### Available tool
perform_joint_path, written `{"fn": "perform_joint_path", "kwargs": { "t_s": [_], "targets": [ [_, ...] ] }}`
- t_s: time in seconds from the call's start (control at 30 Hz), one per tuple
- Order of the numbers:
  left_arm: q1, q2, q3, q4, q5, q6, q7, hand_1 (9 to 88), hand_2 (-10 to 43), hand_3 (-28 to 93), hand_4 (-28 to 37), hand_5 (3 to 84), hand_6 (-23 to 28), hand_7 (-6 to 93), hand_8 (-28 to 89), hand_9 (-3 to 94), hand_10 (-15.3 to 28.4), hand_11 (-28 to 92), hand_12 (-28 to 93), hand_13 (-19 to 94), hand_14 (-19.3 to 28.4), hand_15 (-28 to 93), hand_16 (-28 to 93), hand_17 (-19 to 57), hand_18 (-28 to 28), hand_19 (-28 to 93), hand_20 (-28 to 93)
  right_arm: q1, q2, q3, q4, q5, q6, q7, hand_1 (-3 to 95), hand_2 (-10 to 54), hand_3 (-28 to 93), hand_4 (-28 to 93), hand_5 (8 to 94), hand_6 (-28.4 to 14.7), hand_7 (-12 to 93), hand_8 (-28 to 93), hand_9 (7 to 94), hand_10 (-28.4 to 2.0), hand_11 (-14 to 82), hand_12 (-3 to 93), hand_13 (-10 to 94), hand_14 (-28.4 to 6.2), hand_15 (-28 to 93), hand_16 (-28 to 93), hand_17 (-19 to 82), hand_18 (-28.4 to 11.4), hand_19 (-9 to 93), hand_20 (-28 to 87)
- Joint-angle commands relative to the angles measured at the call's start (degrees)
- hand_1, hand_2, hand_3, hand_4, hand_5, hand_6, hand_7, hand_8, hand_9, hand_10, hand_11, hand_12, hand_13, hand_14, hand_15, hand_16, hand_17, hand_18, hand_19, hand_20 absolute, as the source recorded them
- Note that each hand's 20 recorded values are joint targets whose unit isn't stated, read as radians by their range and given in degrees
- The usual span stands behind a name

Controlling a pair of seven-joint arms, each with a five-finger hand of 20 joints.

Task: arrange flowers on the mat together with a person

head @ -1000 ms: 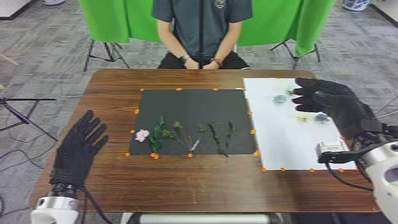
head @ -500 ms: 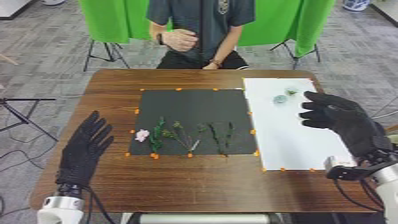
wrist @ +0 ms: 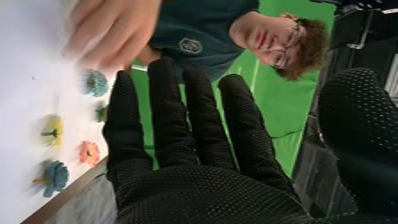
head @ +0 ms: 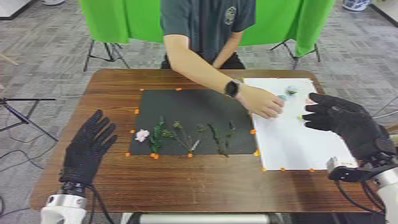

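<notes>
In the head view my left hand is over the table left of the dark mat, fingers straight. My right hand is open above the right side of the white sheet. A pale pink flower and several green stems lie on the mat. A person's hand is over the sheet, near a pale blue-green flower. In the right wrist view my right hand has straight fingers; beyond them are a teal flower, a yellow one, a pink one and a blue one.
The person's forearm crosses the far right part of the mat from the table's far edge. Orange markers line the mat. Brown tabletop lies along the near side.
The person's hand has come from the lap, up past the chest, and out over the white sheet. My right hand has shifted slightly nearer, covering some flowers. My left hand has barely moved.
</notes>
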Motion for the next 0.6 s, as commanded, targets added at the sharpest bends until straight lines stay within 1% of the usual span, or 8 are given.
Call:
{"fn": "perform_joint_path", "kwargs": {
  "t_s": [0.03, 0.17, 0.27, 0.37, 0.47, 0.53, 0.57, 0.6],
  "targets": [
    [0.01, -0.43, 0.21, 0.55, 0.18, -1.24, -0.62, 26.9, -0.8, 68, -26.8, 25.1, 1.7, 18.0, -10, 18.5, 9.9, 17, 16, 16, 11.2, 14, 6, -13.1, 19.4, 37, 10, -1.65, -0.86, 0.94, -0.46, -0.02, 1.00, -0.54, 18.2, 1.6, 85, -22, 39.6, -6.3, 14, -9, 38.8, -15.1, 18.6, 24.6, 34, -14.1, 31, 23, 9, -22.5, 51, 29],
    [-0.04, -0.58, 0.34, 0.57, 0.13, -0.85, -0.59, 26.8, -0.8, 68, -26.8, 25.1, 1.7, 18.0, -10, 18.5, 9.9, 17, 16, 16, 11.3, 14, 6, -13.1, 19.3, 37, 10, -1.54, -1.08, 0.76, -0.40, 0.06, 1.03, -0.09, 18.4, 1.5, 85, -22, 39.6, -6.3, 15, -9, 38.9, -15.0, 18.8, 24.4, 34, -14.1, 31, 23, 9, -22.5, 51, 29],
    [-0.11, -0.68, 0.25, 0.60, 0.17, -0.94, -0.81, 26.9, -0.8, 68, -26.9, 25.2, 1.7, 17.9, -10, 18.5, 9.9, 17, 16, 16, 11.3, 14, 6, -13.1, 19.3, 37, 10, -1.29, -1.20, 0.91, -0.31, -0.26, 1.11, -0.23, 18.4, 1.6, 85, -22, 39.7, -6.3, 15, -9, 38.8, -15.0, 18.8, 24.4, 34, -14.2, 31, 22, 9, -22.4, 51, 29],
    [0.37, -0.75, 0.09, 0.37, 0.14, -0.72, -0.73, 26.8, -0.8, 68, -26.8, 25.1, 1.7, 17.9, -10, 18.6, 9.9, 17, 16, 16, 11.3, 14, 6, -13.1, 19.4, 37, 10, -1.06, -1.11, 1.11, -0.27, -0.13, 0.77, 0.10, 18.5, 1.7, 85, -22, 39.7, -6.3, 15, -9, 38.8, -14.9, 18.9, 24.4, 34, -14.2, 32, 22, 9, -22.4, 51, 29],
    [0.50, -0.87, 0.17, 0.41, -0.12, -0.56, -0.65, 26.8, -0.8, 68, -26.8, 25.1, 1.7, 17.9, -10, 18.6, 9.9, 17, 16, 16, 11.3, 14, 6, -13.1, 19.4, 37, 10, -0.91, -1.18, 0.92, -0.19, 0.17, 1.05, 0.39, 18.5, 1.7, 85, -22, 39.8, -6.3, 15, -9, 38.8, -14.9, 18.9, 24.3, 34, -14.2, 32, 22, 9, -22.4, 51, 29],
    [0.70, -0.92, 0.22, 0.28, 0.07, -0.47, -0.30, 26.9, -0.8, 68, -26.8, 25.1, 1.7, 17.9, -10, 18.5, 9.9, 17, 16, 16, 11.3, 14, 6, -13.1, 19.4, 37, 10, -0.83, -1.29, 1.00, -0.15, 0.14, 0.61, 0.66, 18.5, 1.7, 85, -22, 39.8, -6.3, 15, -9, 38.8, -14.9, 19.0, 24.3, 34, -14.3, 32, 22, 9, -22.5, 51, 29],
    [0.81, -1.05, 0.17, 0.19, 0.05, -0.48, -0.57, 26.9, -0.8, 68, -26.8, 25.1, 1.7, 17.9, -10, 18.5, 9.9, 17, 16, 16, 11.3, 14, 6, -13.1, 19.4, 37, 10, -0.80, -1.34, 1.06, -0.20, 0.15, 0.45, 1.17, 18.5, 1.8, 85, -22, 39.8, -6.4, 15, -9, 38.8, -14.9, 19.0, 24.3, 34, -14.3, 32, 22, 9, -22.5, 51, 29],
    [0.90, -1.05, 0.30, 0.15, -0.12, -0.23, -0.31, 26.9, -0.8, 68, -26.8, 25.1, 1.7, 17.9, -10, 18.5, 9.9, 17, 16, 16, 11.3, 14, 6, -13.1, 19.3, 37, 10, -0.71, -1.35, 0.99, -0.20, 0.15, 0.54, 1.26, 18.5, 1.8, 85, -22, 39.8, -6.4, 15, -9, 38.8, -14.9, 19.0, 24.3, 34, -14.2, 32, 22, 9, -22.5, 51, 29]
  ]
}}
